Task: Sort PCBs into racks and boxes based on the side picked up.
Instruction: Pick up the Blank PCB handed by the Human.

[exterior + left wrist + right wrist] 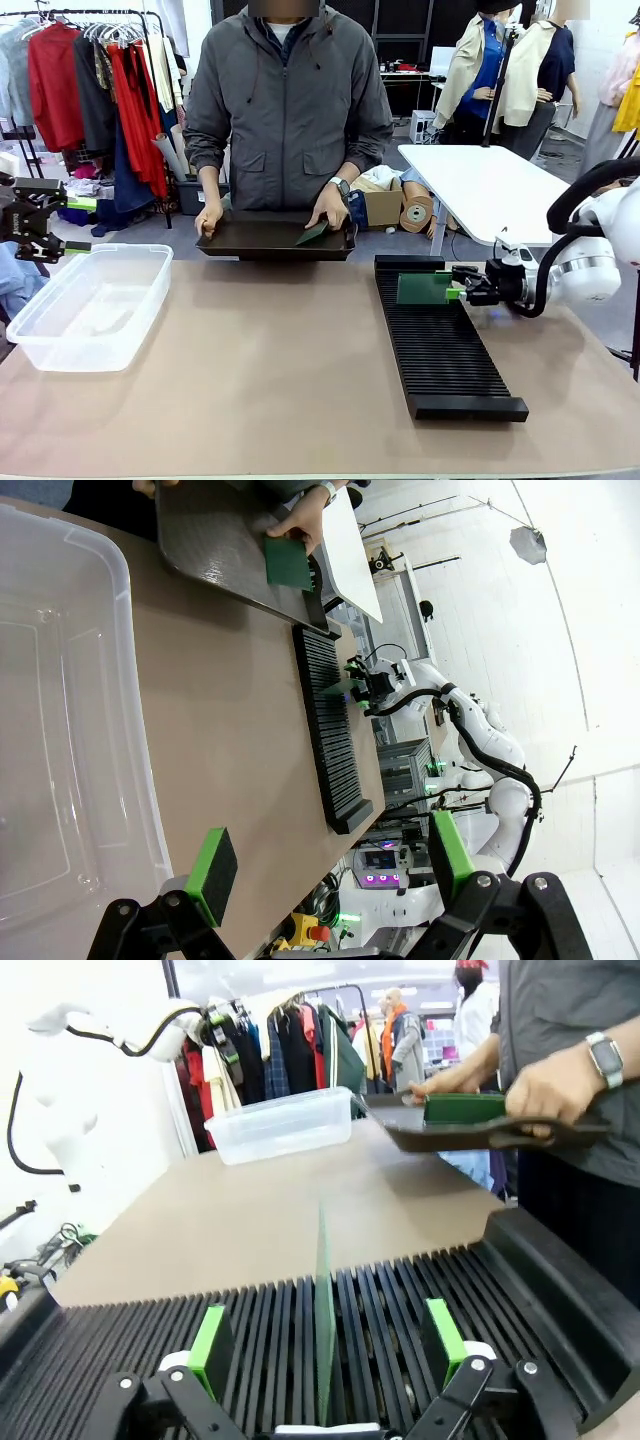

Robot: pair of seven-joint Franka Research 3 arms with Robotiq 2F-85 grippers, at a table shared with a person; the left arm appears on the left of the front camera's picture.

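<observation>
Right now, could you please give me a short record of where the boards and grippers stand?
left gripper: open, empty, near the clear tub
right gripper: open, pads either side of the racked PCB, apart from it
racked PCB: upright in a slot of the black rack
tray PCB: lying on the dark tray the person holds

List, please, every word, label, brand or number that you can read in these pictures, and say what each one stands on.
No text can be read in any view.
On the cardboard box behind the table: no legible print.
On the lit screen far off: too small and blurred to read.
On the watch: face too blurred to read.
On the circuit board, the rack and the tub: no lettering visible.
</observation>
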